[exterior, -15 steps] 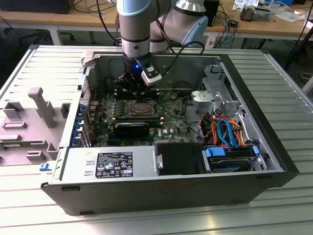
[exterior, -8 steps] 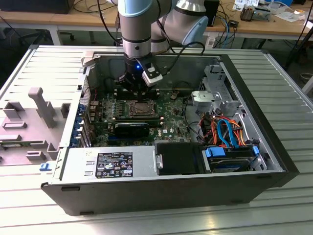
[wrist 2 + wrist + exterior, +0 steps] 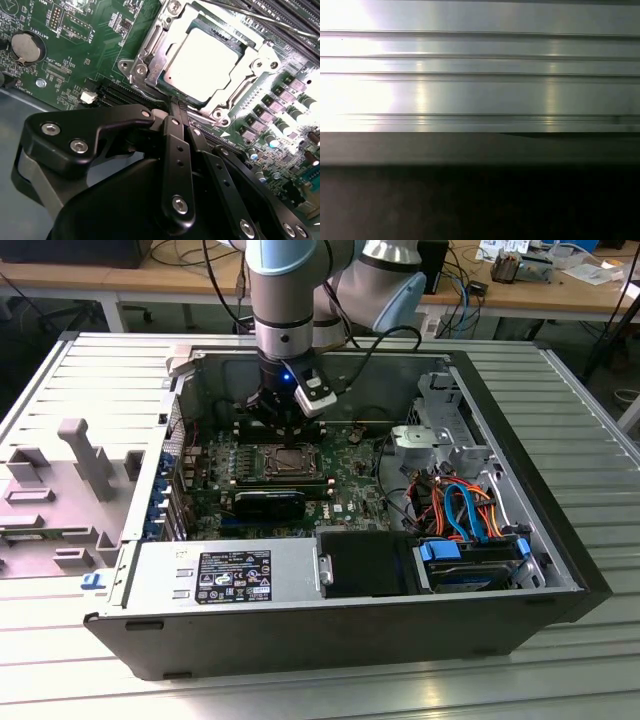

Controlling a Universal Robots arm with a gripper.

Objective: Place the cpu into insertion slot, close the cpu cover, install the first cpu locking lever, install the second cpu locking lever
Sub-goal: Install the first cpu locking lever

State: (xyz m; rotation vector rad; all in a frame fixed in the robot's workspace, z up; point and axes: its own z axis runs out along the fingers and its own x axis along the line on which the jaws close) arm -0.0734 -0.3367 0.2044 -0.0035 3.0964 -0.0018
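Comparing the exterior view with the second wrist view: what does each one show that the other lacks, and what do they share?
Exterior view: the whole open black computer case on the ribbed metal table, the grey power supply box, the bundle of blue and orange cables and the arm reaching in.

Second wrist view: the round silver coin battery, and the square silver-grey cpu lying inside the shiny metal cpu cover.

Shared: the green circuit board, the insertion slot and the black gripper, fingers together at the socket's edge.

You see the silver-grey cpu (image 3: 207, 62) on a green circuit board (image 3: 75, 65), and a ribbed silver desk (image 3: 600, 430).
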